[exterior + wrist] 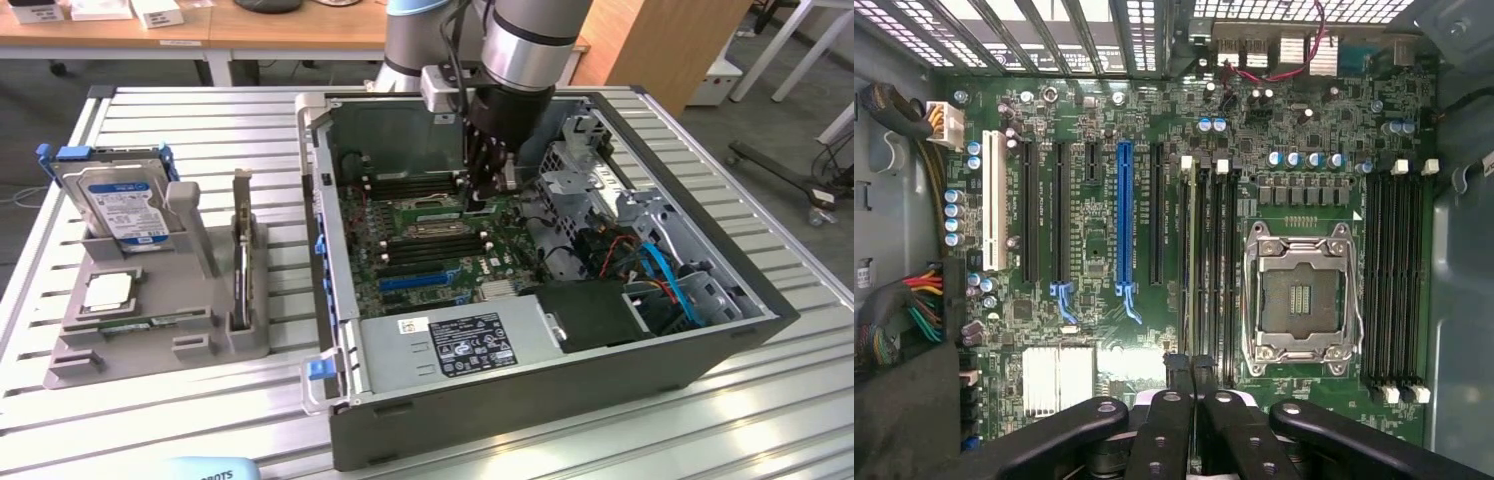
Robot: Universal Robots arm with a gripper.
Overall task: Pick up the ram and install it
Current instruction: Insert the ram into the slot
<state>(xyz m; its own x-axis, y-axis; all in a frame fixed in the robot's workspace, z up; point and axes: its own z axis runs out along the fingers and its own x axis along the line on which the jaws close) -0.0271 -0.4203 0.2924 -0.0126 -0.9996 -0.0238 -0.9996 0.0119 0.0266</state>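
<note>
Gripper (1189, 362), fingers together, inside the case (561, 400) walls, low over memory slots (1206, 270) beside the socket (1299, 300)

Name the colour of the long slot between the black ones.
Blue slot; wrist view shows it best.

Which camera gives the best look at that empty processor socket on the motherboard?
The wrist view: the processor socket faces it squarely, metal frame and contacts plain. The exterior view shows it at a slant, beside the gripper.

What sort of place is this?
Probably a robotics lab or workshop: a robot arm reaches into an open computer case on a slatted metal table, with wooden desks behind.
</note>
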